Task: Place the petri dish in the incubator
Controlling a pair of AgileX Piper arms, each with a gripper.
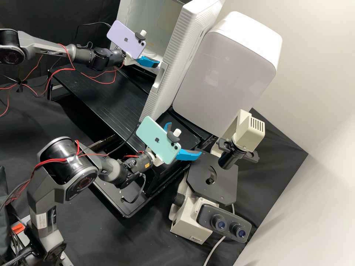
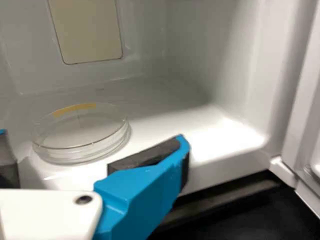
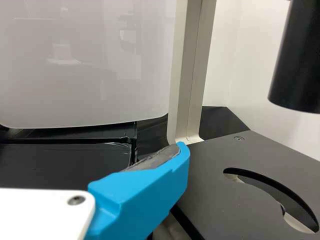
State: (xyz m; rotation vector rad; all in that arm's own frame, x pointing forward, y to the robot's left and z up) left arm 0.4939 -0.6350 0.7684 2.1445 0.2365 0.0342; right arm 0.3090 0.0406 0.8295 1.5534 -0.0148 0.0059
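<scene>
Petri dish [image 2: 80, 132] is sitting flat on the white floor of the incubator [image 2: 225, 120], clear-walled, with a yellow strip [image 2: 74, 108] showing along its far rim. The left gripper [image 2: 91, 142] is hanging at the mouth of the chamber with its blue fingers [image 2: 150, 185] spread wide. The dish is lying between them and a little beyond, and neither grey pad is touching it. In the high view this arm is extending across the black bench [image 1: 111, 99] toward the open incubator, and it is carrying a lilac phone [image 1: 126, 38] on its wrist. The right gripper [image 1: 186, 147] is hovering low beside the microscope [image 1: 210, 207], under a mint phone [image 1: 158, 139]. Its fingers are also standing apart and gripping nothing. In its own wrist view one finger is showing a bare grey pad just at the edge of the microscope's black stage [image 3: 240, 180], with a glossy white panel [image 3: 85, 65] rising close behind it. The two grippers are staying well apart from each other.
</scene>
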